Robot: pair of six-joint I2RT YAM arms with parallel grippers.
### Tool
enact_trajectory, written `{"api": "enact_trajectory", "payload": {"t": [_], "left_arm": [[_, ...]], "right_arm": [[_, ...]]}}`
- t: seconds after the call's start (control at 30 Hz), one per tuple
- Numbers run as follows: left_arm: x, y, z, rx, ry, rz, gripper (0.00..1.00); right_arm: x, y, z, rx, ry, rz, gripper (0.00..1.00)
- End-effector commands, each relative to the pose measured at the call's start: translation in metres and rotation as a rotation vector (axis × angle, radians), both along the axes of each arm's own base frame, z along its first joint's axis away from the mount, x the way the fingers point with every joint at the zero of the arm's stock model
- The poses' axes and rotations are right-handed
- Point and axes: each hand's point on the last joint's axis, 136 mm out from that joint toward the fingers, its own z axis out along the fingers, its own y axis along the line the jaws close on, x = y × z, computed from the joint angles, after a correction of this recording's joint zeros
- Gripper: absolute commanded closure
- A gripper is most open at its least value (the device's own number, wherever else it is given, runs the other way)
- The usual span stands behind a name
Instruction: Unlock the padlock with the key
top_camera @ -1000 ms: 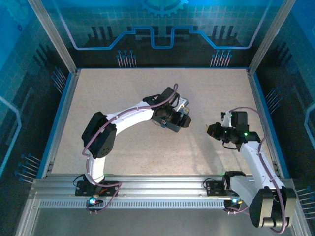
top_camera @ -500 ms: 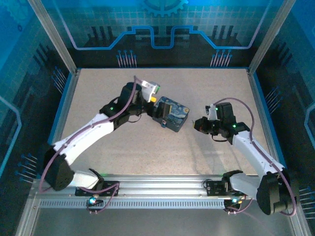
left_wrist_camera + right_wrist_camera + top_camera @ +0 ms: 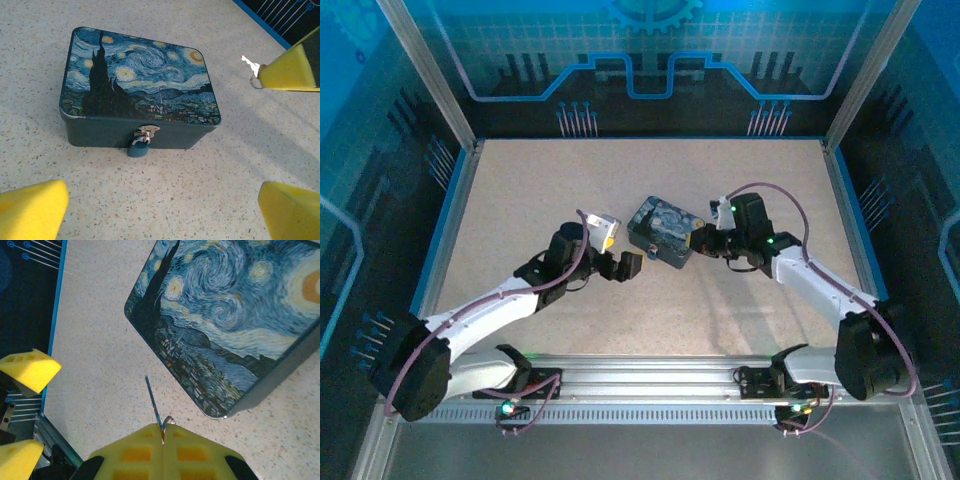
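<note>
While right hand [image 3: 162, 432] clamps the key [image 3: 152, 399] near the tin [image 3: 140, 80], left hand [image 3: 160, 210] sits released facing the padlock [image 3: 138, 147]; approach step, next needs key swung round to it.

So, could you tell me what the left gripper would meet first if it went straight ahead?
Probably the padlock hanging on the front of the painted tin, which the open left gripper faces; depth is unclear.

You're looking down on a painted tin [image 3: 140, 80], left of centre on the speckled table [image 3: 210, 185]. The padlock [image 3: 138, 148] hangs from the clasp [image 3: 145, 131] on its near wall. Your left gripper [image 3: 160, 214] is spread wide, a yellow tip in each bottom corner. Upper right, the right gripper [image 3: 285, 75] pinches the key [image 3: 248, 61], well apart from the padlock.
</note>
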Motion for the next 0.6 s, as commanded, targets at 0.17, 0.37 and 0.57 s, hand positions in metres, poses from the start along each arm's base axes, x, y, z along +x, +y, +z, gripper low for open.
{"api": "enact_trajectory", "payload": {"t": [0.17,0.37,0.57], "left_arm": [[-0.001,-0.011,-0.008,-0.006,0.013,-0.065,0.05],[0.0,-0.021,-0.035,0.02,0.07,-0.119,0.09],[0.006,-0.032,-0.054,0.018,0.095,-0.156,0.11]], "right_arm": [[0.015,0.021,0.001,0.032,-0.013,0.033,1.0],[0.027,0.033,-0.004,0.026,-0.003,0.05,1.0],[0.036,0.038,-0.021,0.005,0.027,0.047,1.0]]}}
